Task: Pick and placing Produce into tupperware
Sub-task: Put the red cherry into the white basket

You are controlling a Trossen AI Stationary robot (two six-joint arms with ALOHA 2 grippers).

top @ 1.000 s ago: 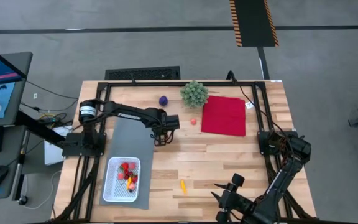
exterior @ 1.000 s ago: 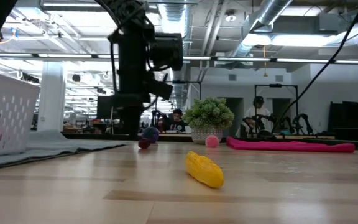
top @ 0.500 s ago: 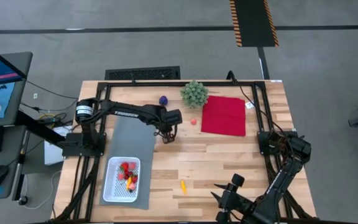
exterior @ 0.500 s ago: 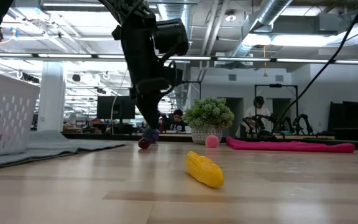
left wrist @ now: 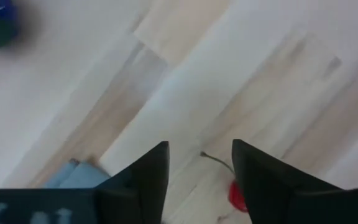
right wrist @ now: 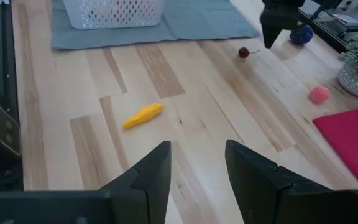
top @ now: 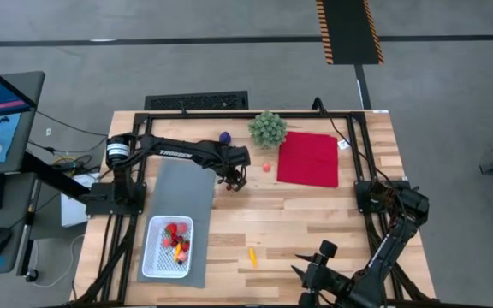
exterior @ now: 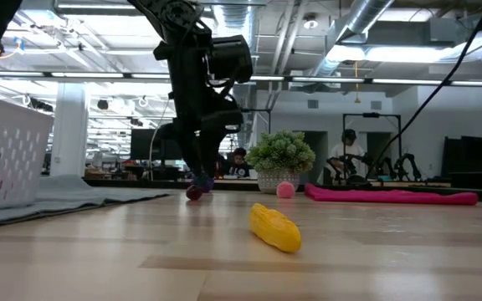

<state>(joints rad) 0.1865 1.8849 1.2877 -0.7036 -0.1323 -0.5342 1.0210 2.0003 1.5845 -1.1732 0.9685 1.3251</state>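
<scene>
We hold our left claw (left wrist: 197, 163) with its fingers apart just above the small dark-red stemmed cherry (left wrist: 237, 194) on the wooden bench (top: 315, 214), ready to straddle it, while the white mesh-walled tupperware (top: 167, 248) waits well to the left of the claw.
</scene>
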